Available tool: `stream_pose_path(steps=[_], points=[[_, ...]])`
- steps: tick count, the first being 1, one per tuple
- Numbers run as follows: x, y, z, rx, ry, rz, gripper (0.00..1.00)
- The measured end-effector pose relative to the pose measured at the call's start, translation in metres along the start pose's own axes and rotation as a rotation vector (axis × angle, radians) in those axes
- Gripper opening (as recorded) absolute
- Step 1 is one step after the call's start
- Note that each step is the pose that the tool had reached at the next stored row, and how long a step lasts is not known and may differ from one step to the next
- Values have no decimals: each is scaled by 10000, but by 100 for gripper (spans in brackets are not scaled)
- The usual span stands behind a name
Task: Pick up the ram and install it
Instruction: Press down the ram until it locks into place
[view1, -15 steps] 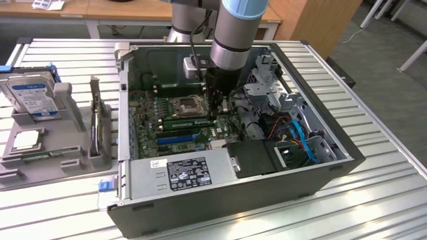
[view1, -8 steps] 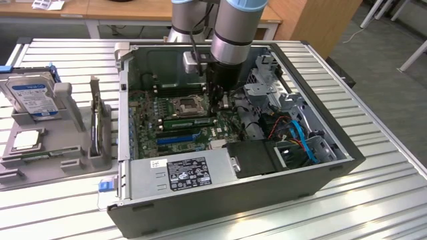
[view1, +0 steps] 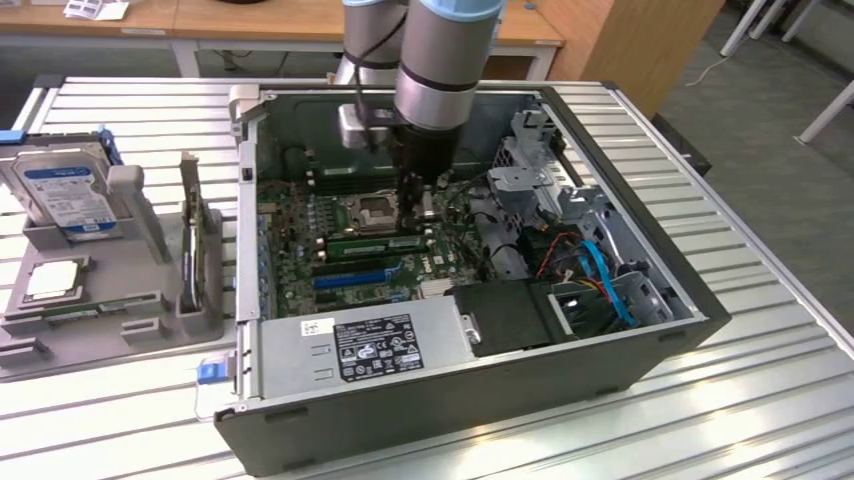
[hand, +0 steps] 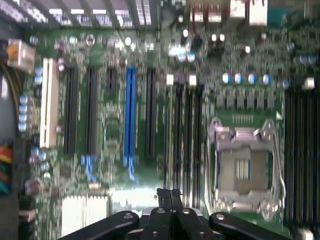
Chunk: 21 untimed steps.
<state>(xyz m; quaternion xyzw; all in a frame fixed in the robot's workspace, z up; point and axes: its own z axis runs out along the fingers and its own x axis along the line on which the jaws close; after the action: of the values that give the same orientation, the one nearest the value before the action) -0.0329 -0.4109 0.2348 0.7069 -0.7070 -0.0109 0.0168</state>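
Note:
My gripper (view1: 416, 210) reaches down into the open computer case (view1: 667, 340), just over the motherboard (view1: 300, 235) beside the processor socket (view1: 368, 210). In the wrist view the gripper (hand: 170, 192) is shut, its black fingertips pressed together above the row of dark memory slots (hand: 182, 135) next to the socket (hand: 242, 167). I see nothing between the fingers. A long narrow green stick, apparently the ram (view1: 371, 243), sits on edge along those slots close under the gripper. Whether the fingers touch it I cannot tell.
A grey parts tray (view1: 147, 330) on the exterior view's left holds a blue-labelled hard drive (view1: 60, 195), a silver processor chip (view1: 51, 280) and an upright card (view1: 194, 250). Inside the case, the power supply (view1: 367, 345) and drive cage (view1: 527, 185) stand clear of the gripper.

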Motion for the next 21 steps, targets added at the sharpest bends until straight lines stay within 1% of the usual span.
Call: stream_pose_path(steps=[6, 13, 18, 19, 21], points=[[-1, 276, 11, 47, 38, 1, 10], [-1, 593, 23, 89, 110, 3, 10], [-1, 819, 32, 128, 144, 7, 10], [-1, 830, 33, 139, 144, 8, 10], [-1, 830, 41, 143, 143, 6, 10]])
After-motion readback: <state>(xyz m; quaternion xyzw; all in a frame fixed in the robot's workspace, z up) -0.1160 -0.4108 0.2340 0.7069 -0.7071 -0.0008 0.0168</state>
